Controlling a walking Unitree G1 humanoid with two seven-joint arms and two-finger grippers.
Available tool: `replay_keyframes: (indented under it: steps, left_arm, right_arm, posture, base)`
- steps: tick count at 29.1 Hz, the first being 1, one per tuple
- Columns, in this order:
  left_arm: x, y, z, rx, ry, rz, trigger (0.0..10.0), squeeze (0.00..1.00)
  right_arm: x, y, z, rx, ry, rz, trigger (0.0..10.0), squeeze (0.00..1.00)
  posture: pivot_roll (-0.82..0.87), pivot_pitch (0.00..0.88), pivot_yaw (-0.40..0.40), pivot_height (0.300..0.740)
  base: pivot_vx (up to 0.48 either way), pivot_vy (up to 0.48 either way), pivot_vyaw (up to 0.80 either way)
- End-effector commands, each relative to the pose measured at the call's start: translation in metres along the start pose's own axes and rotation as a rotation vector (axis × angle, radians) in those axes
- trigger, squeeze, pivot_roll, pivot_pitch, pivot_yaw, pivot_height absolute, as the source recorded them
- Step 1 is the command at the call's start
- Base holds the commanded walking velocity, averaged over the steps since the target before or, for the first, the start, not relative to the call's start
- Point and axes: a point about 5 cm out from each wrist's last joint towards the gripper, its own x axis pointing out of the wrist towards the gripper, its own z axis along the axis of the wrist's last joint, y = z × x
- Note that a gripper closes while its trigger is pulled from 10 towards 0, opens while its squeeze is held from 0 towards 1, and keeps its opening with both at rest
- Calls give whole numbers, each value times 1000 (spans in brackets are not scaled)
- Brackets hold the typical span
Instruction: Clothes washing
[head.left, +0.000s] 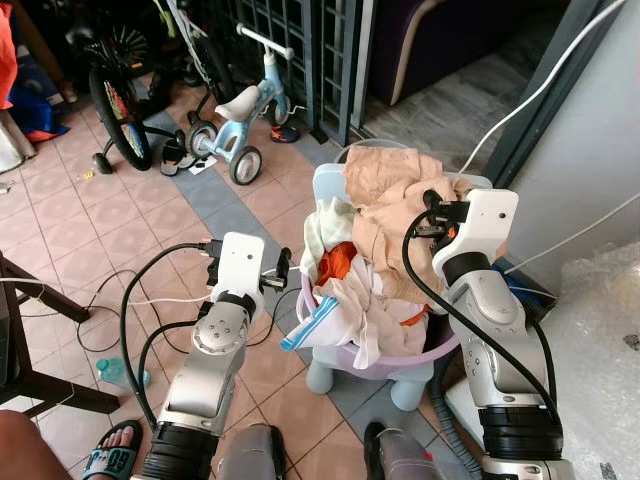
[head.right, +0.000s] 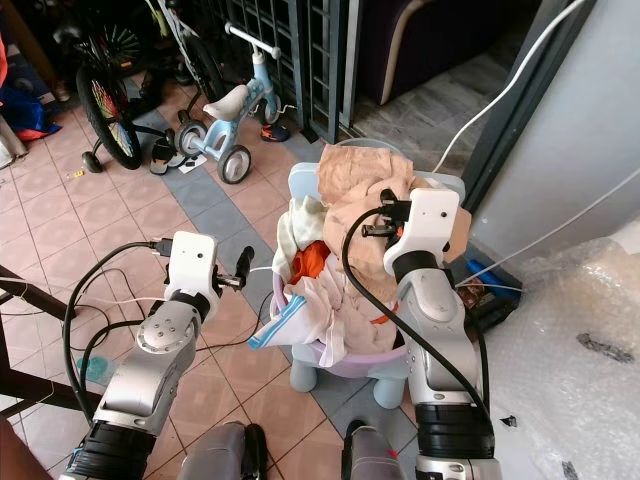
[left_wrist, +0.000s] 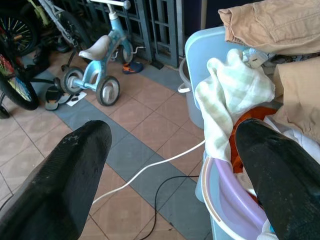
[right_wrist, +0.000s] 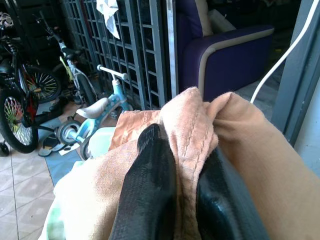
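Observation:
A purple basin heaped with clothes sits on a small light-blue plastic chair. A tan garment lies on top of the heap, over a pale green cloth and an orange piece. My right gripper is shut on a fold of the tan garment at the top of the pile. My left gripper stands open just left of the basin, with nothing between its fingers.
A light-blue tricycle and a bicycle stand on the tiled floor ahead left. Cables trail over the tiles. A metal gate is behind, a grey wall and bubble wrap on the right. A sandalled foot shows at lower left.

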Motion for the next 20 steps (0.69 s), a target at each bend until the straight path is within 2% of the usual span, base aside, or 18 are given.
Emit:
replay_keyframes:
  steps: [1,8,12,15,17,20]
  left_arm:
    - [-2,5,-8,0,30,14,10000,0]
    - [-2,4,-8,-7,24,10,10000,0]
    - [1,4,-4,2,-10,9,10000,0]
    - [4,10,1,-68,-25,32,10000,0]
    - [4,10,1,-81,-27,34,10000,0]
    - [3,9,4,-85,-53,25,10000,0]
  right_arm:
    - [3,6,9,1,-45,28,10000,0]
    - [5,14,10,-9,-54,48,10000,0]
    - [6,12,7,-8,-49,31,10000,0]
    - [12,18,18,-35,-86,55,10000,0]
    - [12,17,19,-58,-95,57,10000,0]
    - [13,12,19,-80,-101,22,10000,0]
  posture:
    - [-12,74,54,740]
    - [-13,77,58,740]
    - [-5,61,47,740]
    - [-23,71,42,740]
    - [-21,72,42,740]
    - [-25,75,45,740]
  base:
    - [-337,0,0]
    - [-333,0,0]
    - [0,0,0]
    - [0,0,0]
    - [0,0,0]
    - [0,0,-800]
